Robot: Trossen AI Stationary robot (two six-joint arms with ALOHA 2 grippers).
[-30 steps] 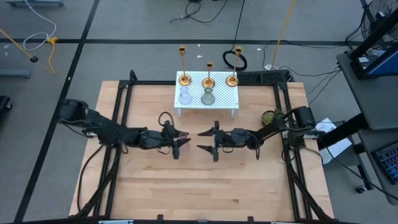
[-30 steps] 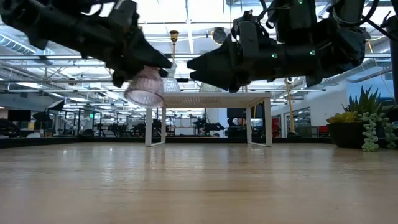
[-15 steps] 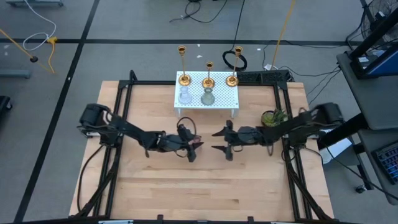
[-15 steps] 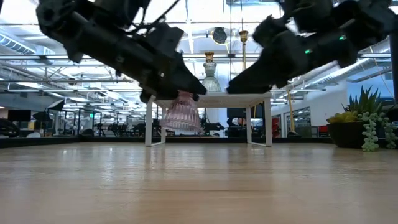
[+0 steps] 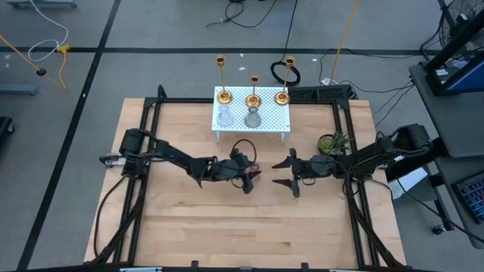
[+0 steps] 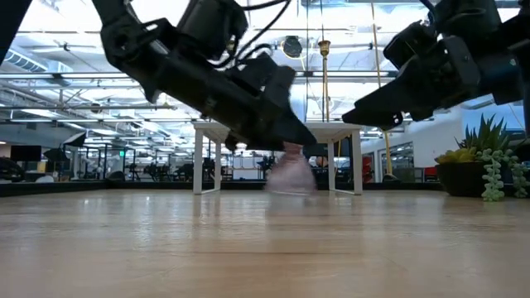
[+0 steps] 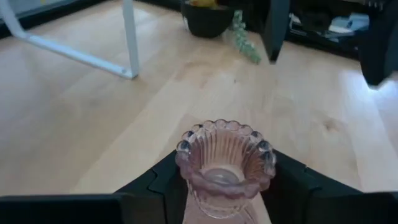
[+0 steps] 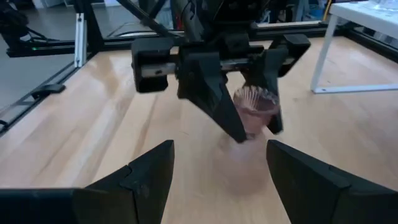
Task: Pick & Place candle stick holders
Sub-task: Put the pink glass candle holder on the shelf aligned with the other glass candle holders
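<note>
Down low, just above the bench (image 5: pixel 227 219): left gripper (image 5: pixel 251 180) with fingers (image 7: pixel 155 180) closed on the pink glass holder (image 7: pixel 224 165), cup mouth up, base very near the wood in the low view, whether touching or not impossible to tell. Best done slowly from here: straight down, no sideways drift, holder kept level until the base sits flat, then fingers eased apart evenly on both sides so that neither drags the glass over. Worth a vertical lift clear of the scalloped rim before any retreat.

Just beside, facing it across a small gap: right gripper (image 5: pixel 287 172), fingers (image 8: pixel 149 171) spread wide and holding nothing, waiting. Sensible to leave it parked there, out of the release path.

Farther back, on the white perforated stand (image 5: pixel 272 121): clear glass holder (image 5: pixel 225 117) and greenish glass holder (image 5: pixel 252 118) side by side, and behind them the three gold candlesticks (image 5: pixel 253 92) in a row, all upright, well apart from both arms. Off toward the right edge of the bench, a small potted plant (image 5: pixel 330 141), untouched.
</note>
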